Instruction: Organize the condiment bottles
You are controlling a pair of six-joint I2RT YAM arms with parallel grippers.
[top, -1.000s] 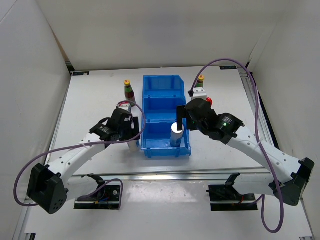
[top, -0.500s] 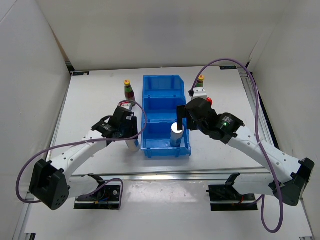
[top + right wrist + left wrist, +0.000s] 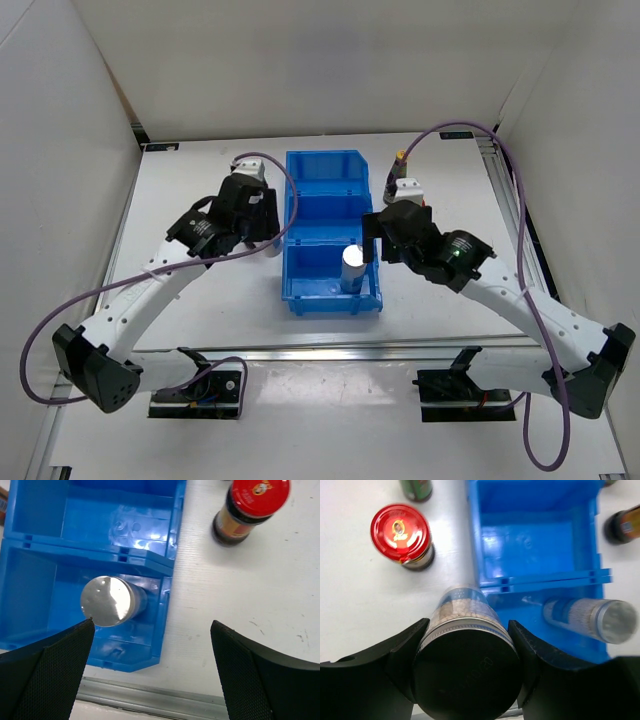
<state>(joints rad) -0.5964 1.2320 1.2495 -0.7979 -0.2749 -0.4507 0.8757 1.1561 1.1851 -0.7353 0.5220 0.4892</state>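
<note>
My left gripper point(image 3: 255, 215) is shut on a white silver-topped cylinder point(image 3: 465, 630) and holds it above the table, just left of the blue bin point(image 3: 322, 156). Below it stand a red-lidded jar point(image 3: 400, 532) and a green-labelled bottle point(image 3: 416, 486). A second white cylinder point(image 3: 352, 266) stands in the bin's near compartment; it also shows in the right wrist view point(image 3: 107, 601). My right gripper point(image 3: 152, 625) is open and empty, over the bin's right edge. Another red-lidded jar point(image 3: 252, 507) stands right of the bin. A yellow-capped bottle point(image 3: 402, 158) stands behind my right arm.
The bin's wall point(image 3: 472, 540) has three compartments; the middle and far ones hold nothing. A metal rail point(image 3: 150, 697) runs along the table's near edge. White walls close in the sides and back.
My left gripper has lifted the white cylinder off the table and carried it away from the near edge. My right gripper is still near the cylinder in the bin.
</note>
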